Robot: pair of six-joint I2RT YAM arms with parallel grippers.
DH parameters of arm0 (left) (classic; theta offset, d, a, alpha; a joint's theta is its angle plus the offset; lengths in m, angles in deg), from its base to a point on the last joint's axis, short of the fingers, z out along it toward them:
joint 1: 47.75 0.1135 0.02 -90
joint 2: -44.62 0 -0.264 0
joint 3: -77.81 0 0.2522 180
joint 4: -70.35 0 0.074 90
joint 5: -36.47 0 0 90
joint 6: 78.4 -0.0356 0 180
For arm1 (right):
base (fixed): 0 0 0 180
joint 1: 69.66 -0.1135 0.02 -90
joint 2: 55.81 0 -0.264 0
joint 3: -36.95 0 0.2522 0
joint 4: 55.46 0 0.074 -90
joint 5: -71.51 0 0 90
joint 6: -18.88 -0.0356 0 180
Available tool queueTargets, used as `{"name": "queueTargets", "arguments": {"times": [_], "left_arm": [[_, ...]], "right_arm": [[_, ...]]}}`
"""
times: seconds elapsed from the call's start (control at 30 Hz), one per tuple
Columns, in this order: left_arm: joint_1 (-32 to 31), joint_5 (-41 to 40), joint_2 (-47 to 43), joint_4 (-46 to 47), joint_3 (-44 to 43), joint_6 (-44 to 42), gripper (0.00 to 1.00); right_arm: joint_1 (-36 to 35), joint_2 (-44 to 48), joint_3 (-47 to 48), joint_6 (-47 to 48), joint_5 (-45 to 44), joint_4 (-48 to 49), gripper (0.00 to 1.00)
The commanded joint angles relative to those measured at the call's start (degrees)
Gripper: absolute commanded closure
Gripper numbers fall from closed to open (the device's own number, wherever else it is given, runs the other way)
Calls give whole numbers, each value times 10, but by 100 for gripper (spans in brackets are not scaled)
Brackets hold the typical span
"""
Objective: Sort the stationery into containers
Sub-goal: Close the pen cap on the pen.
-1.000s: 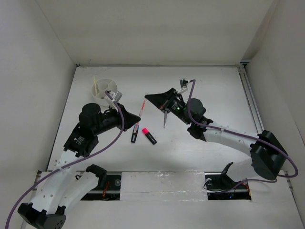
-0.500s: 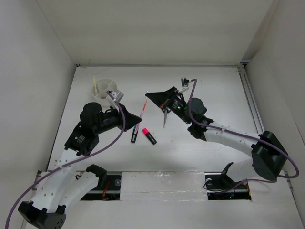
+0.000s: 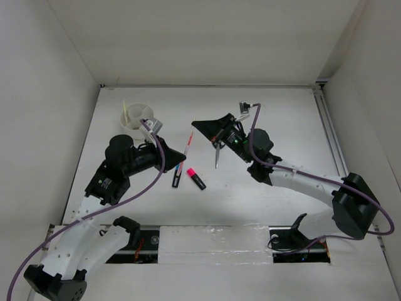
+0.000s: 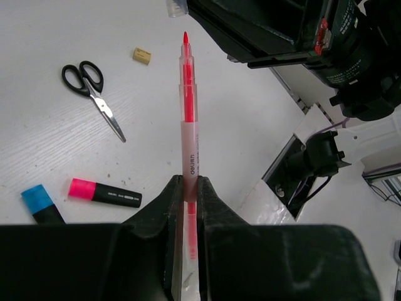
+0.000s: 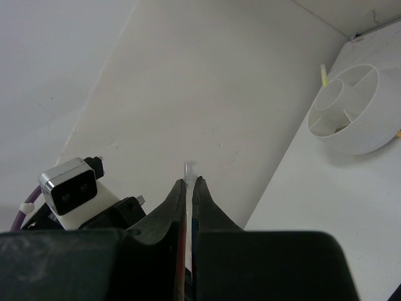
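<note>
White walls close in a pale table (image 3: 282, 113), and both arms meet over its middle. The left gripper (image 4: 187, 182) is clamped on the thin pink pen (image 4: 188, 113), holding it off the surface with its bare red tip pointing away. The right gripper (image 5: 189, 182) is pinched tight on a slim clear piece (image 5: 190, 168) just beyond that tip; I take it for the pen's cap, though I can't be sure. Off in the upper left of the overhead view sits the white bowl (image 3: 128, 125), with the yellow pen (image 3: 125, 108) leaning in one compartment. On the table below the pen lie the scissors (image 4: 100, 100), the pink-capped highlighter (image 4: 103, 193) and the blue-capped highlighter (image 4: 41, 204). If capping is meant, the two want lining up along one axis before any push, with the left grip firm so the pen doesn't slide back. Then the right arm ought to draw clear first, since the two wrists are close. The pen should be carried high over the rim, tipped steeper, and lowered into a compartment before letting go.
</note>
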Motion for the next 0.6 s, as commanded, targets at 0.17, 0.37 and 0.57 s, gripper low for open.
{"name": "queueTargets", "arguments": {"times": [0.17,0.37,0.57], "left_arm": [[2,-5,-18,25,2,-8,100],[2,-11,-18,25,-3,-8,100],[2,-11,-13,25,-3,-8,100]], "right_arm": [[-6,7,13,8,3,43,100],[-6,7,8,8,8,43,100],[-6,1,8,2,20,49,100]]}}
